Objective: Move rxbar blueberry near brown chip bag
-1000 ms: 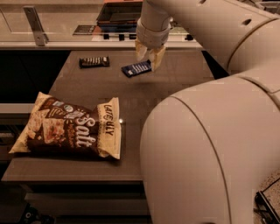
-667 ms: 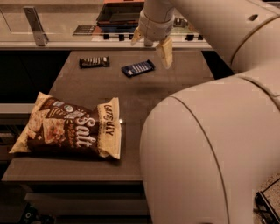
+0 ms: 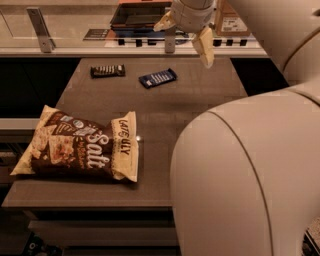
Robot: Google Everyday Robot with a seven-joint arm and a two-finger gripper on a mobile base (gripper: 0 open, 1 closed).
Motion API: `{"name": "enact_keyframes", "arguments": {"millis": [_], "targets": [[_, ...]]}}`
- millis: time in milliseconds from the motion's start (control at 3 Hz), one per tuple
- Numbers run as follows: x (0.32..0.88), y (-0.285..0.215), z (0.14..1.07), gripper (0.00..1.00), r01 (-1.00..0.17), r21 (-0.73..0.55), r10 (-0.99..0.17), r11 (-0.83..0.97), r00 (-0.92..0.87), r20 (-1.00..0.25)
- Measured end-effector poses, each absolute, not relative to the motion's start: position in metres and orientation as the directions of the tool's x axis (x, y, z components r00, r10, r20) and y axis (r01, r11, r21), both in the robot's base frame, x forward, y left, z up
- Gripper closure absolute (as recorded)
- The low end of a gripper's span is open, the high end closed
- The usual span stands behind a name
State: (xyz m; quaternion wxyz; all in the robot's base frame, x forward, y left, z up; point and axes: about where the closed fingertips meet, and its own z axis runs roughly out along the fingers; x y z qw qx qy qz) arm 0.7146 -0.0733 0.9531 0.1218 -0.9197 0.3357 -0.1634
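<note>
The rxbar blueberry (image 3: 158,78), a small flat dark-blue bar with white lettering, lies on the brown table (image 3: 200,95) at the far middle. The brown chip bag (image 3: 80,145), large with cream ends and "Salt" lettering, lies at the front left, well apart from the bar. My gripper (image 3: 185,32) hangs above the table's far edge, up and to the right of the bar. It is open and empty, with one finger (image 3: 205,46) pointing down and the other (image 3: 164,21) at the left.
A dark brown wrapped bar (image 3: 107,71) with white lettering lies at the far left of the table. A counter with a dark tray (image 3: 140,15) and a box (image 3: 231,20) runs behind. My arm's large white body (image 3: 240,175) fills the front right.
My gripper has lifted up and away from the blue bar and opened wide. The bar stays flat on the table where it was.
</note>
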Motion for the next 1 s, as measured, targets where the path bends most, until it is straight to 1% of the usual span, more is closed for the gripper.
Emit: {"name": "enact_keyframes", "arguments": {"millis": [333,667,1000], "targets": [[0.713,-0.087,0.966,0.00,-0.571,-0.370,-0.664,-0.733,0.719,0.206],[0.713,-0.105,0.981,0.00,-0.547,-0.445,-0.672,-0.709,0.716,0.189],[0.712,-0.116,0.992,0.00,-0.540,-0.481,-0.684,-0.691,0.704,0.192]]}}
